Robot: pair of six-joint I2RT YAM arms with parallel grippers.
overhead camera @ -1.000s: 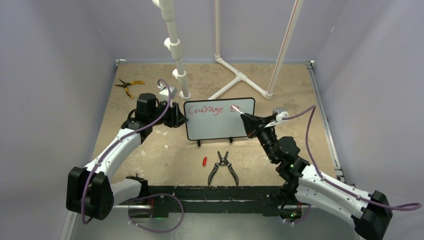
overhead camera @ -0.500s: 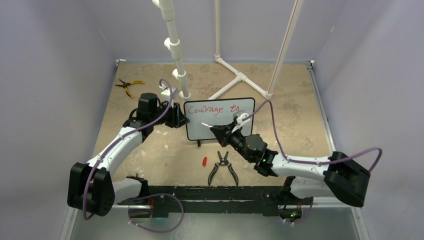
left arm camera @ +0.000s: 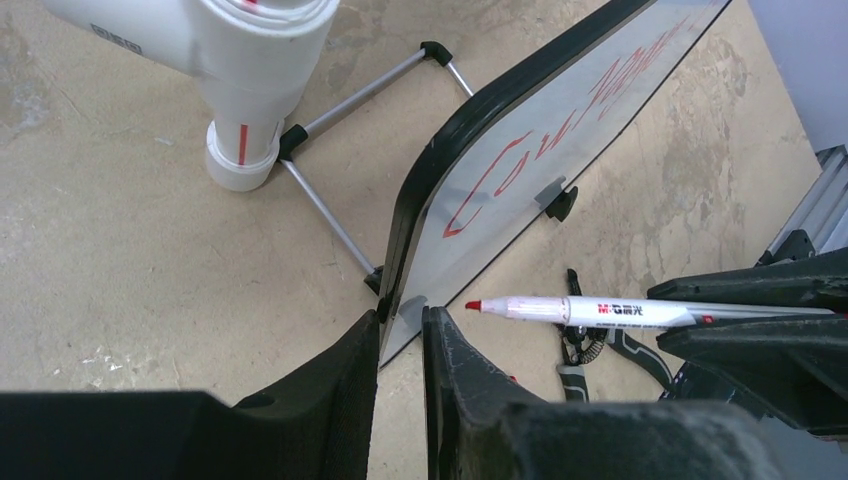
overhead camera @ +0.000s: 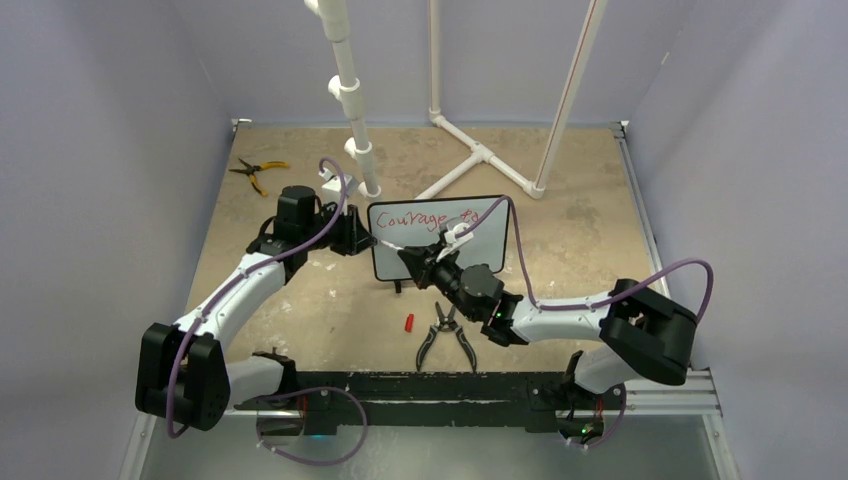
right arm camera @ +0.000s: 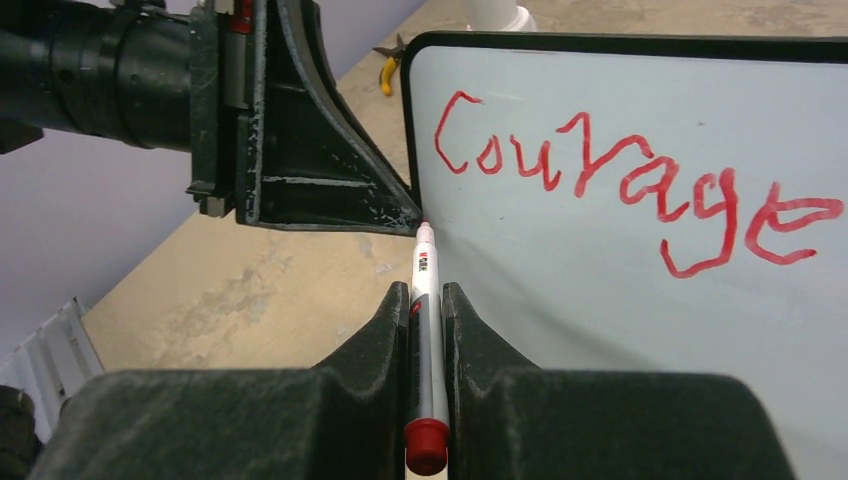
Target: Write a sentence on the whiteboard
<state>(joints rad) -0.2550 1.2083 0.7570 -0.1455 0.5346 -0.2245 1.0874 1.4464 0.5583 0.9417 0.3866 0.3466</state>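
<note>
The whiteboard stands upright in the middle of the table. Its top line holds the sentence in red: "Courage" and one short word after it. "Courage" reads clearly in the right wrist view. My left gripper is shut on the board's lower left edge. My right gripper is shut on a white marker with a red end. Its red tip points left, just in front of the board's lower left corner and close to the left gripper's fingers.
A white PVC pipe frame stands behind the board. Yellow pliers lie at the back left. Black pliers and a red marker cap lie in front of the board. Pale lavender walls close in both sides.
My right arm has swung left with the marker, from the board's upper right to its lower left. A short second word now follows "Courage". The left arm has not moved.
</note>
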